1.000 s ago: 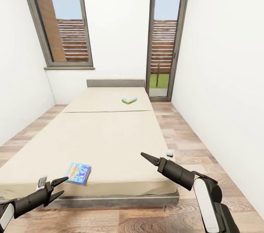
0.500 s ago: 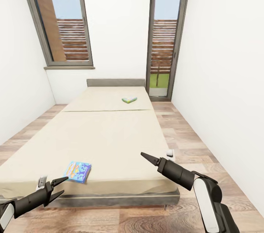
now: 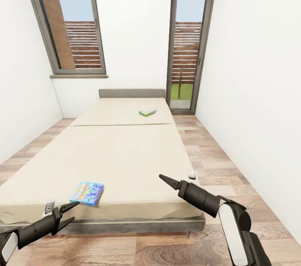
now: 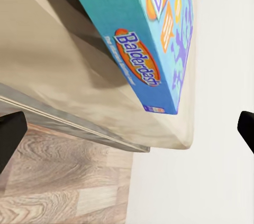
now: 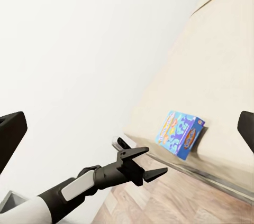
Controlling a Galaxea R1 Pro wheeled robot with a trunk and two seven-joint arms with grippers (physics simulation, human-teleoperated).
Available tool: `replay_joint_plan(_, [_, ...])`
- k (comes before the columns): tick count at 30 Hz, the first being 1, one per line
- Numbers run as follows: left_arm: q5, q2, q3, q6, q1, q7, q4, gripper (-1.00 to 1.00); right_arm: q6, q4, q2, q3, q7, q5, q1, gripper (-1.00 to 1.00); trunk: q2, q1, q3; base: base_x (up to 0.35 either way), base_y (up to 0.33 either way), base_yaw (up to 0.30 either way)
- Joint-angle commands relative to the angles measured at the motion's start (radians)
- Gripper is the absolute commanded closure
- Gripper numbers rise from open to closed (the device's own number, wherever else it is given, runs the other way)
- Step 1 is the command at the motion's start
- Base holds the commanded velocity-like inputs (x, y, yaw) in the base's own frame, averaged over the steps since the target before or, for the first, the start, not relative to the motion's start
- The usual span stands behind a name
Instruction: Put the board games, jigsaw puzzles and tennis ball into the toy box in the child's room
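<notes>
Currently your left end effector (image 3: 69,213) hangs low in front of the foot of the bed (image 3: 125,157), its two dark fingers spread apart with nothing between them. Its fingertips point toward the near corner of the mattress, short of the bed edge. In the right wrist view the same left end effector (image 5: 151,163) shows its forked, parted fingers over the wood-plank floor (image 3: 217,165), empty.

Your right end effector (image 3: 161,177) is raised over the near right part of the mattress. From the head view its fingers read as one closed point, with nothing in them, yet in the right wrist view dark tips sit at both picture edges, so you cannot tell how far it is open.

Nearest to the left end effector lies the blue board game (image 3: 87,193), flat on the beige cover near the foot edge, toward the bed's left corner. The left wrist view shows this box (image 4: 153,39) close up, with "Balderdash" printed on its side, resting at the mattress edge above the grey frame.

The second board game (image 3: 147,112), a pale box with a green edge, lies flat far up the bed, right of centre, near the grey headboard (image 3: 131,93). Behind the bed stand white walls and two tall grey-framed windows (image 3: 67,19).
</notes>
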Motion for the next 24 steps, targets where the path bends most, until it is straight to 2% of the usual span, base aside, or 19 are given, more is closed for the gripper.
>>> replay_joint_plan(1, [0.001, 0.0, 0.002, 0.006, -0.001, -0.002, 0.0, -1.0, 0.004, 0.0, 0.001, -0.001, 0.006, 0.0, 0.0, -1.0, 0.0, 0.0, -0.001, 0.0, -0.019, 0.0])
replay_joint_plan(9, [0.001, 0.001, 0.002, 0.008, -0.001, -0.002, 0.0, -1.0, 0.002, 0.0, -0.007, 0.017, 0.01, -0.004, 0.001, -1.0, 0.0, 0.0, -0.001, 0.0, -0.075, 0.0])
replay_joint_plan(24, [0.001, 0.002, 0.002, 0.008, -0.001, -0.002, 0.0, -1.0, 0.002, 0.001, -0.008, 0.019, 0.011, -0.005, 0.001, -1.0, 0.0, 0.0, -0.001, 0.0, -0.09, 0.0])
